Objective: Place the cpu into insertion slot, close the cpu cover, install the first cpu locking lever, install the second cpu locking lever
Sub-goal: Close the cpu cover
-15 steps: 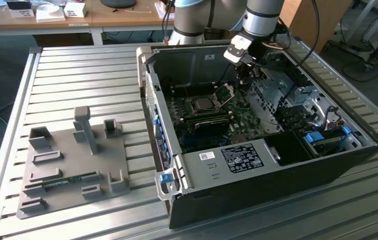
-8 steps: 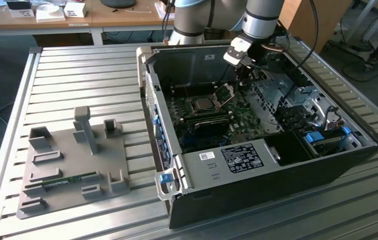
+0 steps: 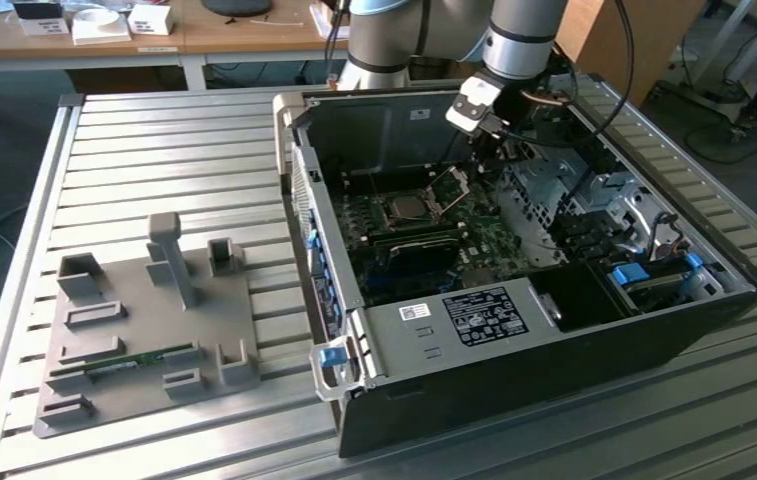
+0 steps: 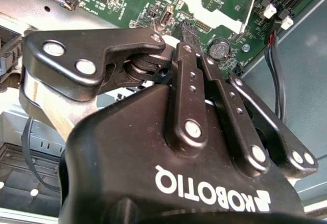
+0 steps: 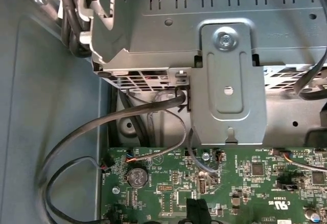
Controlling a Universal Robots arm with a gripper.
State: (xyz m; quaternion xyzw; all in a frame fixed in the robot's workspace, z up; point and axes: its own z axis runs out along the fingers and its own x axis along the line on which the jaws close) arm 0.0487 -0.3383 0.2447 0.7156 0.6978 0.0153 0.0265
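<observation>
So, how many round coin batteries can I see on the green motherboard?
1. The coin battery sits near the motherboard edge in the first wrist view; others may be hidden.

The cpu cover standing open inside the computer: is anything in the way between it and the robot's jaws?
Nothing visible. In the exterior view the shut jaws hang close above the raised cover, with only air between. The chip lies flat on the green board beside it.

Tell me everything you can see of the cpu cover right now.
In the exterior view the cpu cover is a thin silvery metal frame with a large window cut-out. It stands open, tilted up beside the socket on the green board. The end effector hangs just above it; contact cannot be told.
</observation>
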